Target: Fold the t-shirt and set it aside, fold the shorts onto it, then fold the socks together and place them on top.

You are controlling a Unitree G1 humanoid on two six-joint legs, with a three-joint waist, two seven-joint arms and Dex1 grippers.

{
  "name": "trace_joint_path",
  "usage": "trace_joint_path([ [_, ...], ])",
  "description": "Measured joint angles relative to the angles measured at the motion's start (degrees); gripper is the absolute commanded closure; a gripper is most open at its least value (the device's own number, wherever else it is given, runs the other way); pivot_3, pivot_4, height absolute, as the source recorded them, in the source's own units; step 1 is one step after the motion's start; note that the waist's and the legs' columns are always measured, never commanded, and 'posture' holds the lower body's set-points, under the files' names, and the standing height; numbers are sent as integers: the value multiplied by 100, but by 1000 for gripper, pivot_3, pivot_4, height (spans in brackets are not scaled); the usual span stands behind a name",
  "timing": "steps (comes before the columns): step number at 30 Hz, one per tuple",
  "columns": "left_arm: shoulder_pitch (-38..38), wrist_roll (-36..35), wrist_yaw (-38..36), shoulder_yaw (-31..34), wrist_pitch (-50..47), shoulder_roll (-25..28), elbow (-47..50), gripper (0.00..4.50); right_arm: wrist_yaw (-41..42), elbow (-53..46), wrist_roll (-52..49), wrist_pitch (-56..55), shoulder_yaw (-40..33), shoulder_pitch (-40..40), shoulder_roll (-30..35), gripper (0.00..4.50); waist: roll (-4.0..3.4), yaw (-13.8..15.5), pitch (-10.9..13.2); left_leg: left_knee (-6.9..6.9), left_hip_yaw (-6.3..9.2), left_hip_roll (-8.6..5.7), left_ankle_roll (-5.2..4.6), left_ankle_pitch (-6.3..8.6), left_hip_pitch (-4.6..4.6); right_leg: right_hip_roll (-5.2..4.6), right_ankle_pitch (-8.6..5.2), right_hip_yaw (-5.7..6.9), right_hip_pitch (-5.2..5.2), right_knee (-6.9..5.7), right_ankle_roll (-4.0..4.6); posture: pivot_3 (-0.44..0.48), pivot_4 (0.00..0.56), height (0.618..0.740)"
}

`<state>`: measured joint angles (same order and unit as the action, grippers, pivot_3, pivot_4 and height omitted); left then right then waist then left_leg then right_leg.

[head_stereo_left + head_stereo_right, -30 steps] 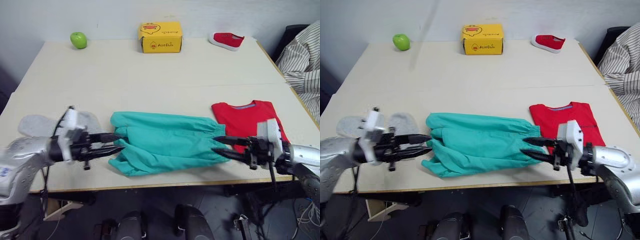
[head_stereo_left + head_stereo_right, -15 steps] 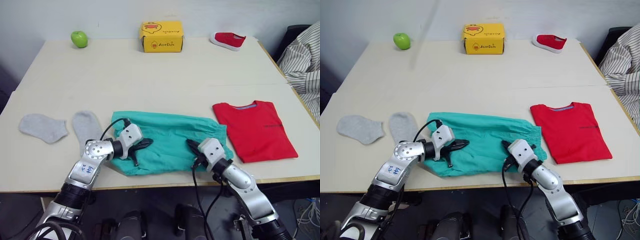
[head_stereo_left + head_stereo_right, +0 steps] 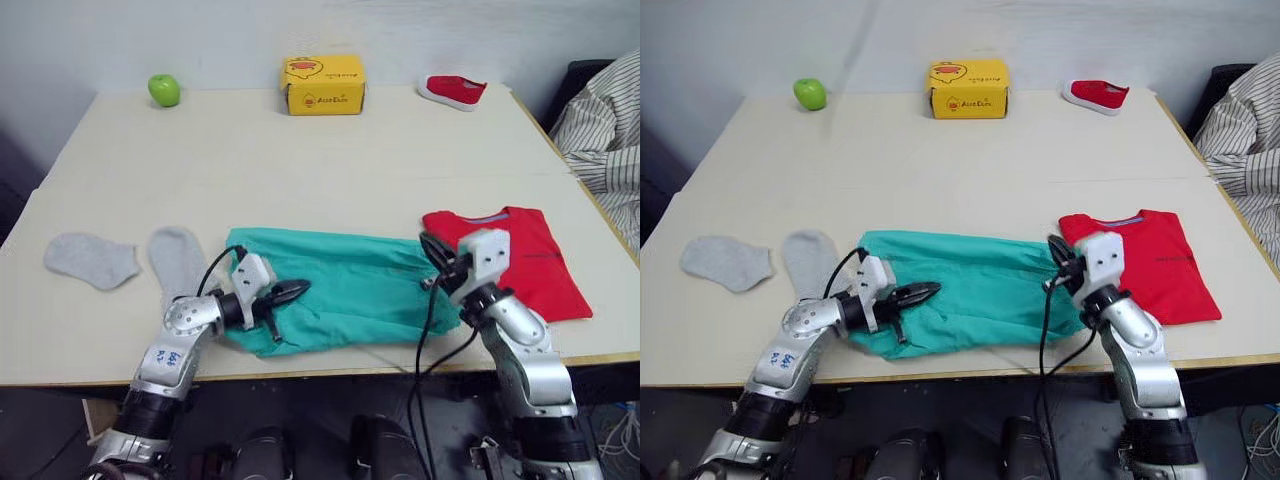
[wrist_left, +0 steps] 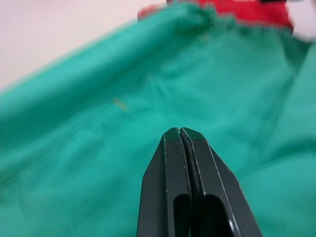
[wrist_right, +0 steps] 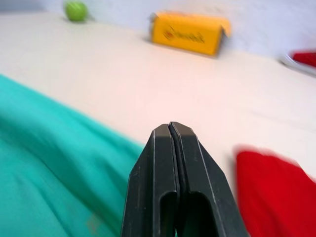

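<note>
The left gripper (image 3: 296, 290) lies low over the near left part of the shorts (image 3: 350, 290), its two black fingers (image 4: 181, 143) pressed flat together with no cloth between them. The right gripper (image 3: 432, 250) sits at the shorts' right end, just where the teal cloth meets the t-shirt (image 3: 530, 265); its fingers (image 5: 170, 143) are likewise closed on nothing (the wrist view shows them tip to tip above the table).

The shorts are spread in a long band across the near middle of the table (image 3: 300, 160), the gathered edge at the right. The red t-shirt lies folded to their right, touching or nearly so. The two grey socks (image 3: 130, 262) lie flat and side by side on the left, one close to the shorts' left end.

Along the far edge stand a green apple (image 3: 164, 90), a yellow box (image 3: 324, 84) and a small red shoe (image 3: 453, 92). Striped cloth (image 3: 605, 130) hangs beyond the table's right side.
</note>
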<state>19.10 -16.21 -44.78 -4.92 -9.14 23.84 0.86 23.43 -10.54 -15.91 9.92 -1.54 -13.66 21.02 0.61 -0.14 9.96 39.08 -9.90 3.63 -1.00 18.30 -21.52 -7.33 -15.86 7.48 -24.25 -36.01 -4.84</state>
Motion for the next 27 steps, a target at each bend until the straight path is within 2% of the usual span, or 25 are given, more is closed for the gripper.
trace_joint_path([
  [3, 546, 330, 42, -107, 156, -6, -452, 4459, -9, 455, 451, -25, 473, -187, -103, 4500, 1, 6, -3, 0, -3, -10, -5, 1, -1, -1, 0, -1, 1, 2, 0, 0, 150, 740],
  [5, 612, 546, 58, -225, 196, 0, -805, 4459, -112, 883, 598, -48, 499, -163, -147, 4500, -1, -12, -2, 0, -11, -13, -11, 5, -4, -2, 1, -6, -3, 2, -1, 0, 150, 740],
  [7, 564, 661, 49, -302, 172, -3, -1074, 4459, -196, 1089, 654, -84, 333, -106, -133, 4500, -1, -18, -1, 0, -14, -11, -13, 6, -26, 0, 4, -6, -19, -4, -7, 0, 150, 740],
  [11, 494, 713, -37, -288, 214, 57, -1101, 4459, -130, 897, 399, -81, -207, 186, 55, 4500, -1, -4, -2, 4, -6, -8, -12, 5, -48, 4, 7, 1, -31, 2, -13, 0, 150, 740],
  [14, 336, 675, -205, -211, 390, 144, -1101, 4500, 281, 195, -648, 270, -845, 784, 68, 3548, -1, -2, -1, 3, -3, -4, -13, 5, -49, 6, 7, 0, -30, 8, -13, 0, 150, 740],
  [17, 268, 472, -569, -210, 562, 72, -1071, 4500, 391, -946, -2227, 1260, -1365, 1395, 186, 2543, -1, -4, -2, 4, 5, -2, -14, 6, -46, 0, 6, 1, -28, 17, -12, 0, 150, 740],
  [21, 260, 264, -869, -237, 793, -101, -992, 4500, -355, -1876, -4760, 2831, -2090, 2388, 702, 1102, 0, 11, -2, 5, 10, -7, -21, 10, -47, -13, 5, 2, -26, 18, -10, 0, 150, 740],
  [24, 299, 219, -924, -242, 870, -177, -943, 4500, -1153, -2060, -6197, 3386, -2442, 3059, 1031, 30, 0, 15, -2, 4, 10, -12, -50, 26, -48, -16, 6, 2, -26, 21, -10, 0, 150, 740],
  [27, 329, 219, -1013, -316, 829, -250, -938, 4500, -2029, -2132, -7462, 3530, -2606, 3729, 1201, 7, 1, 15, -2, 4, 10, -11, -52, 27, -48, -13, 6, 4, -24, 24, -10, 0, 150, 740],
])
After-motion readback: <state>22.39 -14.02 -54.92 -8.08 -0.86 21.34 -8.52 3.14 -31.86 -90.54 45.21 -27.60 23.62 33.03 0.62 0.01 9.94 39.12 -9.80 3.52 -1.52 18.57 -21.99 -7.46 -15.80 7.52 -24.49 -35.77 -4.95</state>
